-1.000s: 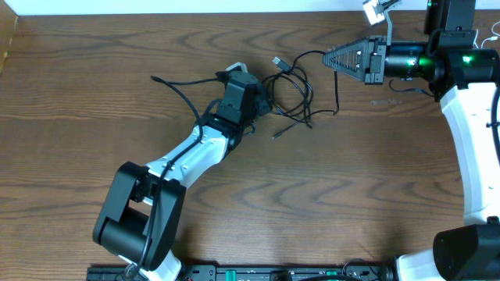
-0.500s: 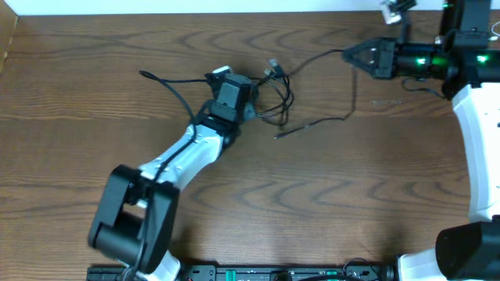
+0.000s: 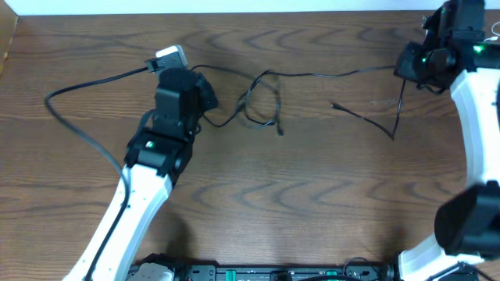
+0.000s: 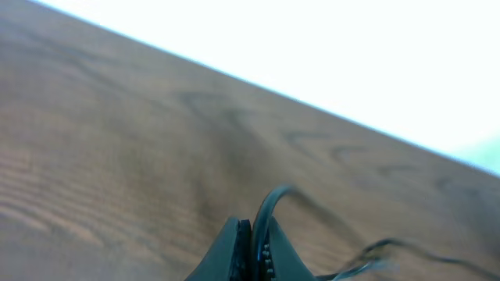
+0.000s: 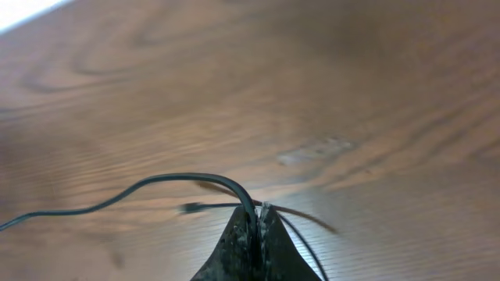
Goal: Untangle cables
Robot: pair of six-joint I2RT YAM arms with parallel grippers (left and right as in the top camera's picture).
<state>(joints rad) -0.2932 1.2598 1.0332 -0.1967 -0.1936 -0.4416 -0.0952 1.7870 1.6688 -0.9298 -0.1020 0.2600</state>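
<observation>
Both arms have swung wide apart in the past second. The left pincer (image 4: 251, 240) and right pincer (image 5: 256, 226) are each clamped on the black cable (image 3: 312, 75), which is now stretched across the desk (image 3: 312, 195) (one small loop (image 3: 248, 97) remains). The tangle looks mostly undone.

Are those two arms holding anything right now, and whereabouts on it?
Both are shut on the thin black cable stretched between them: the left gripper pinches a bend in it, the right gripper grips it mid-length, a tail trailing free.
</observation>
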